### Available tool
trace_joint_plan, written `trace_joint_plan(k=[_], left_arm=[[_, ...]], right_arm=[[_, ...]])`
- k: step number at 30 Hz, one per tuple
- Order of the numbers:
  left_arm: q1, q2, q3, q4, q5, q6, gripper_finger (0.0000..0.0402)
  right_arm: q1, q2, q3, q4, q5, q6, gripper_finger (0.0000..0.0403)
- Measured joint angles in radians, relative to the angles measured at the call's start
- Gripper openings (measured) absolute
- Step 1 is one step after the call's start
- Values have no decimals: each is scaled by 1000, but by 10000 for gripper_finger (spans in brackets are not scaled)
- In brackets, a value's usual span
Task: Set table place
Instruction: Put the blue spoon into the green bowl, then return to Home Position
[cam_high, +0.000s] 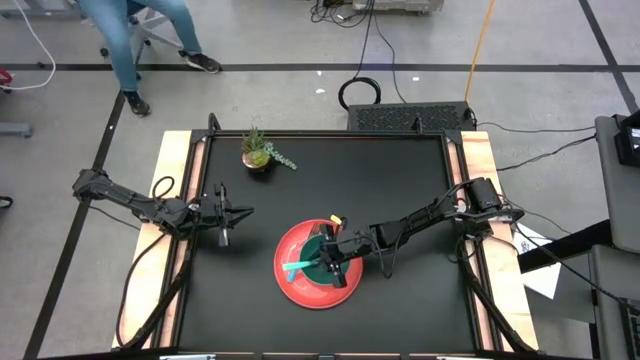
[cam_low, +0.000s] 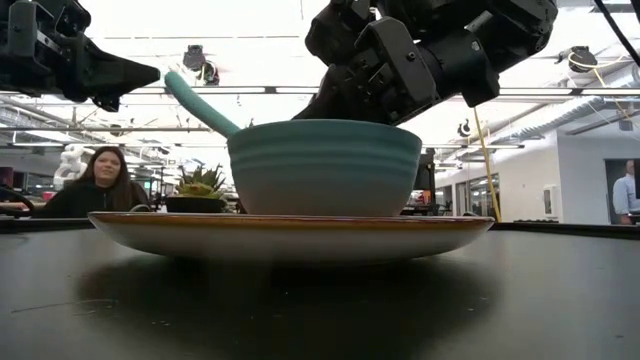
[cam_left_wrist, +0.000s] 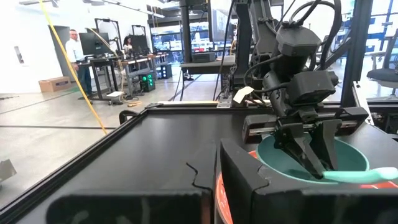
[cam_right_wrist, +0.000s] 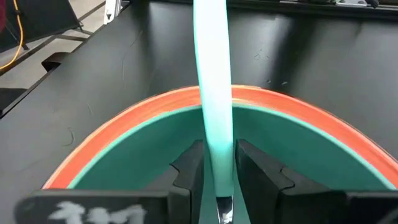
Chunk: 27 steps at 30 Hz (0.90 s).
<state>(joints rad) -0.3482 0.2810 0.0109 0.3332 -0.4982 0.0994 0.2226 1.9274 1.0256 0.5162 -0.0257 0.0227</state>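
Note:
The red plate (cam_high: 290, 285) lies on the black table (cam_high: 400, 180) near the middle front, with the teal bowl (cam_low: 325, 165) standing on it. My right gripper (cam_high: 333, 256) hangs over the bowl, fingers pointing down into it, shut on a teal-handled utensil (cam_right_wrist: 213, 93). Its head is hidden in the bowl, so I cannot tell fork from spoon. The second utensil does not show. My left gripper (cam_high: 243, 212) is shut and empty, above the table to the plate's left, pointing at it. My right gripper pinches the utensil's teal handle (cam_right_wrist: 214, 163) between its two fingers (cam_right_wrist: 186, 171), close to where the metal (cam_right_wrist: 224, 211) begins. The fingers come from above, slanting down into the bowl. The handle's free end (cam_high: 293, 268) slants up over the bowl's rim toward the table's left.
A small potted plant (cam_high: 258, 152) stands near the far edge, left of centre. Pale wooden strips (cam_high: 172, 200) run along both short sides. Bare black table lies right of and beyond the plate. A person (cam_low: 90, 180) sits beyond the table.

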Motion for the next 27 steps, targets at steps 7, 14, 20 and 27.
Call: trace_joint_plan(k=[7,14,20,27], left_arm=[[0,0,0,6,0,-14,28],[0,0,0,-2,0,-16,28],[0,0,0,-16,0,-23,28],[0,0,0,-55,0,-20,28]], right_arm=[[1,0,0,-5,0,15,86],[2,0,0,20,0,10,88],[7,0,0,49,0,17,88],[15,-24,-1,61,-1,-4,88]])
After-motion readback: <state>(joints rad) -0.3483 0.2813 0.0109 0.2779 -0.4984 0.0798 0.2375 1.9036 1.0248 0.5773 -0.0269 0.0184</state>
